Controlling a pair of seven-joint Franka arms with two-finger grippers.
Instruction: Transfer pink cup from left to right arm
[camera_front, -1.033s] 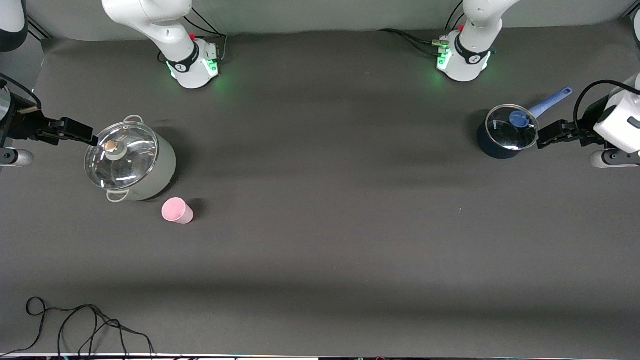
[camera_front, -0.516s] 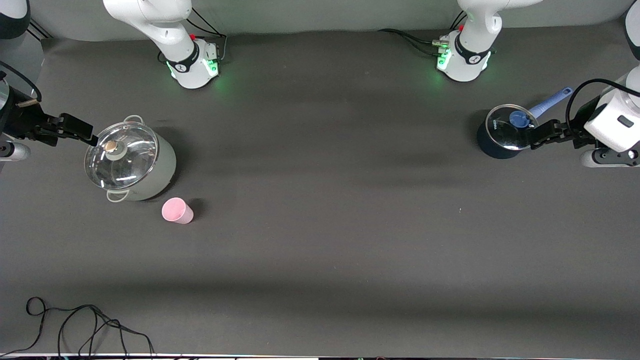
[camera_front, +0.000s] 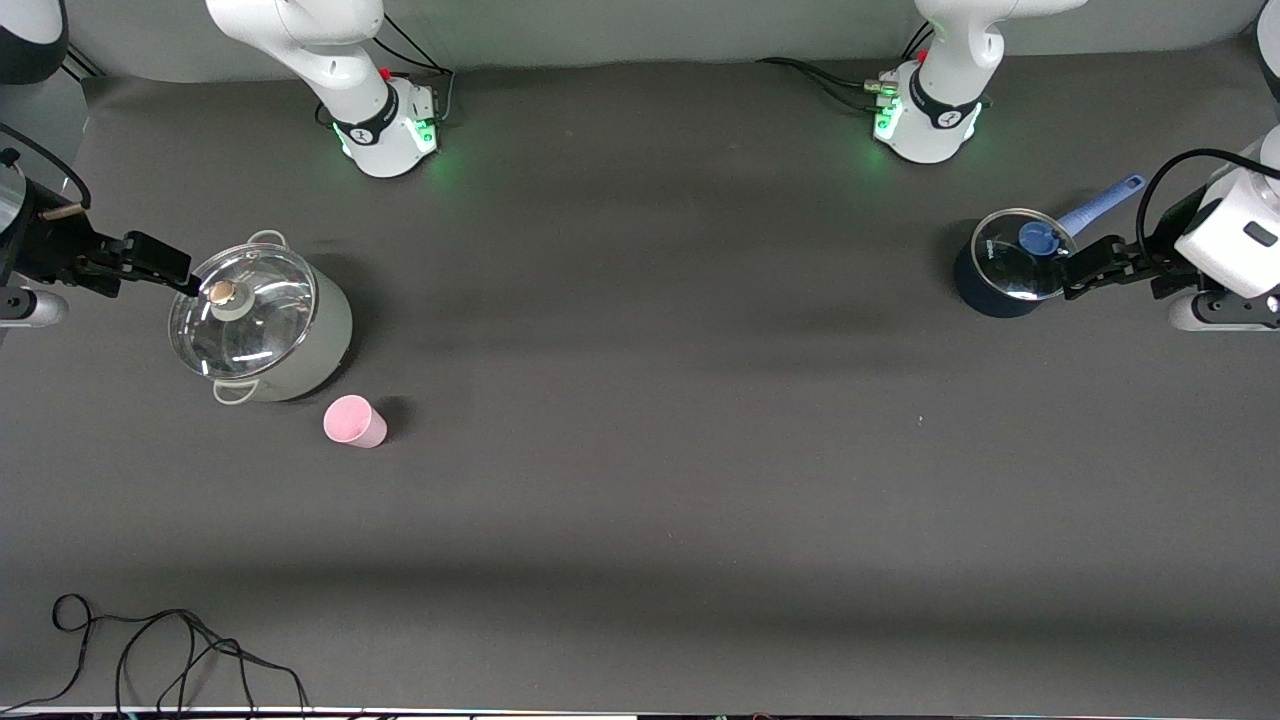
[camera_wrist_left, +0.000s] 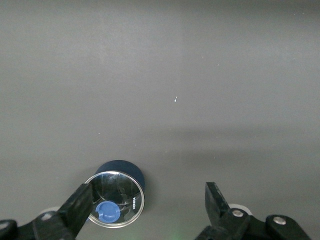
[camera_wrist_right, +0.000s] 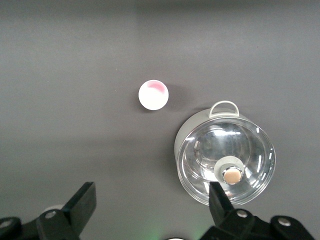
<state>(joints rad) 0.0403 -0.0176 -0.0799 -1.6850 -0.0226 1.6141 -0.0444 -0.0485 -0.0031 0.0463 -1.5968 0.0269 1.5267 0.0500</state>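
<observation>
The left end effector (camera_front: 1088, 268) is hanging over the blue saucepan (camera_front: 1008, 268) at the left arm's end of the worktop (camera_front: 640, 500), its fingers (camera_wrist_left: 77, 205) standing well apart and holding nothing. The right end effector (camera_front: 160, 262) is sitting above the edge of the lidded grey pot (camera_front: 262, 320) at the right arm's end, fingers (camera_wrist_right: 82, 202) likewise spread wide and carrying nothing.

The pink cup (camera_front: 353, 421) is standing upright on the worktop, mouth up, just beside the grey pot and nearer to the front camera than it. It is lying at the right arm's end, well apart from the left end effector. In the right wrist view the cup (camera_wrist_right: 153, 94) is showing close to the pot (camera_wrist_right: 225, 162), with bare worktop around it.

Assessment: neither arm is gripping the cup, so no handover is under way. This arrangement is fitting two stages equally: the cup waiting at the right arm's end to be collected, or the cup set down there by the right arm once the handover is over. The pictures are not settling which. No further move is therefore being prescribed. A black cable (camera_front: 150, 640) is lying on the worktop near the front camera, clear of both arms.
</observation>
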